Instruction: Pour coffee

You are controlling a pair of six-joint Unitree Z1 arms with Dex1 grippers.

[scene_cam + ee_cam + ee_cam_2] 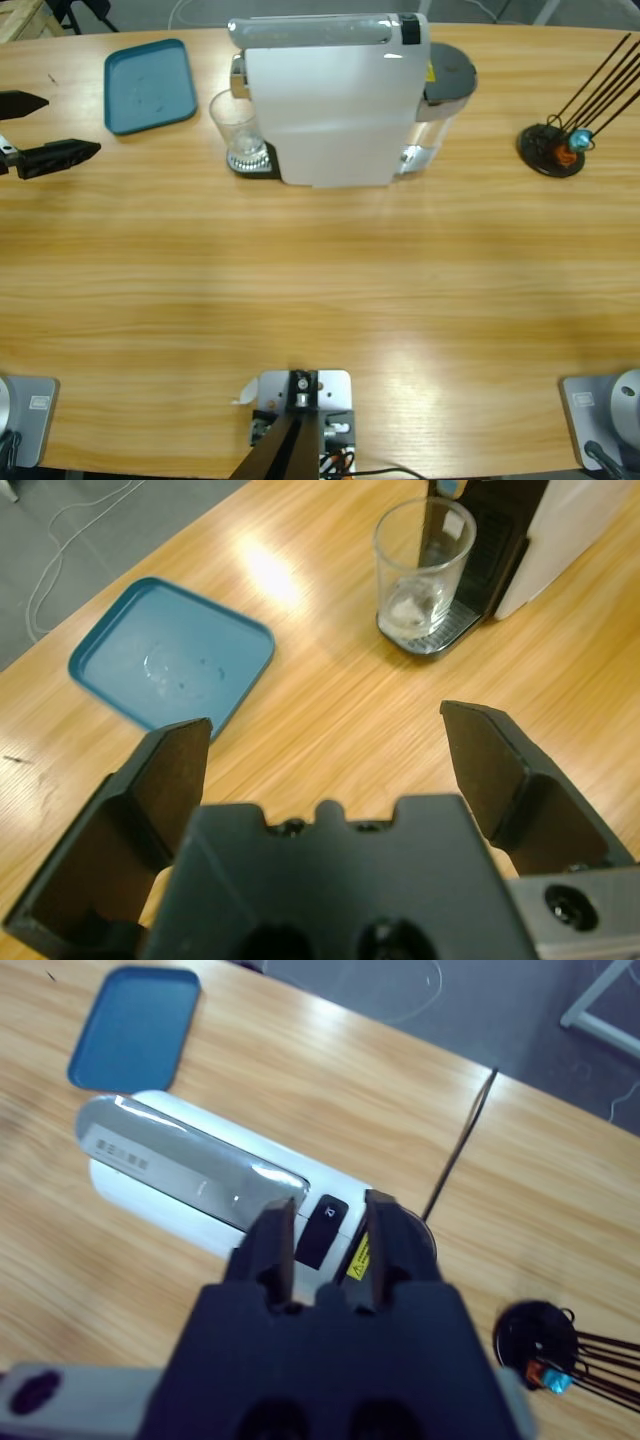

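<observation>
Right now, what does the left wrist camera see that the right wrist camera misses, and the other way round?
Only the left wrist view shows the empty glass on the machine's drip tray, seen between the wide-open left pincer. Only the right wrist view shows the machine's black button, the black stand with thin rods, and the right pincer, its jaws narrowly apart. Both show the blue tray, the white coffee machine and the wooden table.

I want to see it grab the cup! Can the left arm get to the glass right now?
Probably yes. The left tool is open and faces the glass, with only bare table between them. The blue tray lies off to one side.
</observation>
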